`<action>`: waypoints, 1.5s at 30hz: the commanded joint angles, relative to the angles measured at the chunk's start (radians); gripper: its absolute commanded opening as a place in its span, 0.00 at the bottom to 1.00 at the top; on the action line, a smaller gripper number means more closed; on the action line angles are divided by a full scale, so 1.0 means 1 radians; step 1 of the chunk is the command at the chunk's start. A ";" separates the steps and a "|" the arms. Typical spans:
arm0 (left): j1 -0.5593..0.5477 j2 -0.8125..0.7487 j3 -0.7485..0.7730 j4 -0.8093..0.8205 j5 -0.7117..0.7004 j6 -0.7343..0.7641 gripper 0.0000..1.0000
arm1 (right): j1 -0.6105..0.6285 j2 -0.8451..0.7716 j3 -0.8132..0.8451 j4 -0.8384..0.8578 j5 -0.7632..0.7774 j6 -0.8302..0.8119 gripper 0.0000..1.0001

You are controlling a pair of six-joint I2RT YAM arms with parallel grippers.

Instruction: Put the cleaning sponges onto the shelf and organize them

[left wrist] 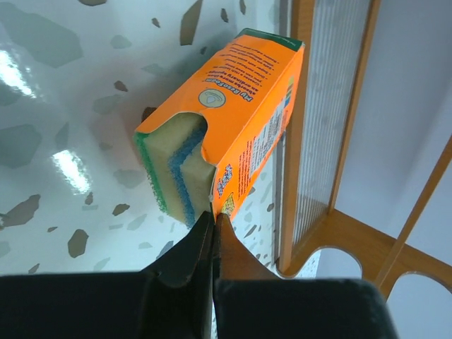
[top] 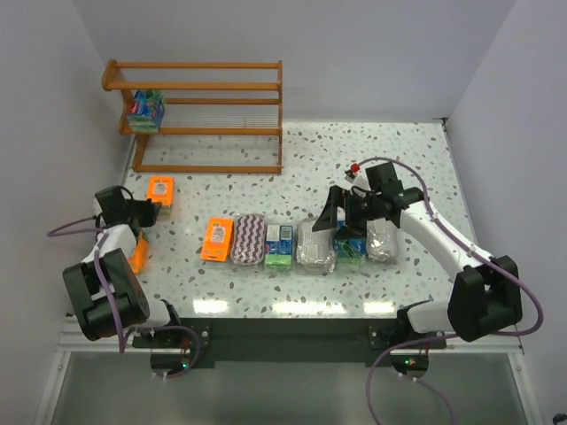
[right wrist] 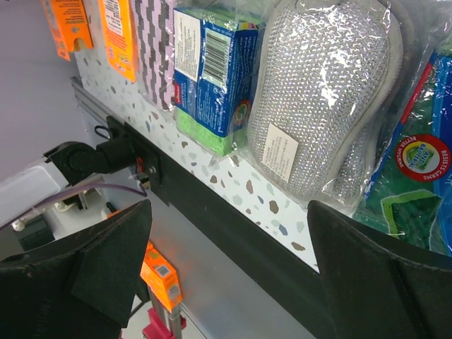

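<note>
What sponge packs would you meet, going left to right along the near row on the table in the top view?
flat orange pack → purple-white zigzag pad → blue-and-green block → grey-white pad → green-and-blue wrapped pack → second grey-white pad

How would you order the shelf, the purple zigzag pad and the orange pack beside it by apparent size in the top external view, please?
1. The shelf, by far.
2. The purple zigzag pad.
3. The orange pack beside it, only marginally smaller; those two look almost alike.
</note>
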 commanded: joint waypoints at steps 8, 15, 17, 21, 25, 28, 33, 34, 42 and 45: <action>0.011 -0.003 0.148 0.083 0.154 0.009 0.00 | 0.001 0.073 0.065 0.043 -0.030 0.025 0.94; 0.019 0.053 0.237 0.054 0.258 0.010 0.00 | 0.004 0.117 0.109 0.069 0.002 0.071 0.93; 0.029 0.073 0.250 0.024 0.281 0.027 0.00 | 0.004 0.127 0.131 0.043 0.041 0.047 0.93; 0.051 0.185 0.279 0.028 0.326 0.044 0.00 | 0.003 0.147 0.125 0.040 0.074 0.050 0.93; 0.051 0.250 0.302 0.150 0.352 0.018 0.00 | 0.004 0.127 0.105 0.115 0.085 0.113 0.92; 0.051 0.309 0.369 0.200 0.377 0.018 0.00 | 0.006 0.136 0.114 0.161 0.083 0.122 0.93; 0.049 0.374 0.409 0.315 0.363 -0.033 0.00 | 0.006 0.235 0.174 0.161 0.062 0.097 0.93; 0.051 0.379 0.412 0.345 0.355 -0.037 0.00 | 0.004 0.249 0.200 0.158 0.051 0.094 0.93; 0.052 0.422 0.431 0.363 0.375 -0.077 0.00 | 0.004 0.369 0.333 0.110 0.025 0.054 0.93; 0.052 0.428 0.472 0.329 0.364 -0.038 0.00 | 0.004 0.378 0.338 0.127 0.025 0.062 0.93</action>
